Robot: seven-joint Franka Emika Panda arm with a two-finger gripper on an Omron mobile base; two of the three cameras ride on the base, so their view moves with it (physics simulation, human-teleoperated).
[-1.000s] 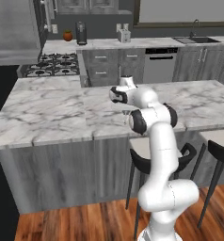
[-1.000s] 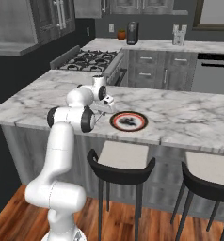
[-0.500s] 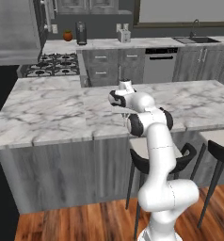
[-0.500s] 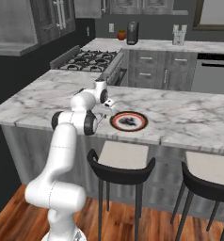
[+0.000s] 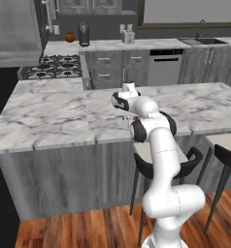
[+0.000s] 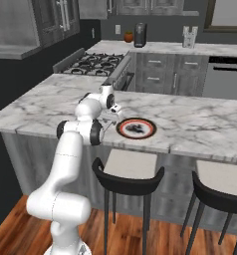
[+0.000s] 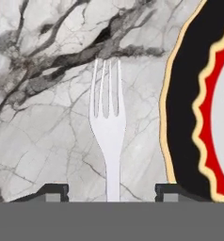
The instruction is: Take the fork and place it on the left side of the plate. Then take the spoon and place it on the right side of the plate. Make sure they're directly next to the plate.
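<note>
On the marble counter [image 6: 200, 119], close to its front edge, sits the plate [image 6: 136, 128], and the white arm reaches down just to the plate's left side in the right base view; the gripper [image 7: 112, 192] hangs over the fork [image 7: 107, 127], seen from the hand camera; its two dark fingertips [image 7: 52, 190] stand wide apart, one on each side of the fork's handle, with bare stone showing between each tip and the metal, so the pincer is released and grips nothing; the fork lies flat on the counter (prongs pointing toward the top of the hand view, handle running down between the tips); the plate's rim [image 7: 180, 117] lies just beside the fork, with a narrow strip of marble between them; from the left base view the arm [image 5: 156, 140] bends over the counter and hides the plate; behind the island stand a stove [image 6: 95, 62] and two stools [image 6: 128, 182] at its near side.
</note>
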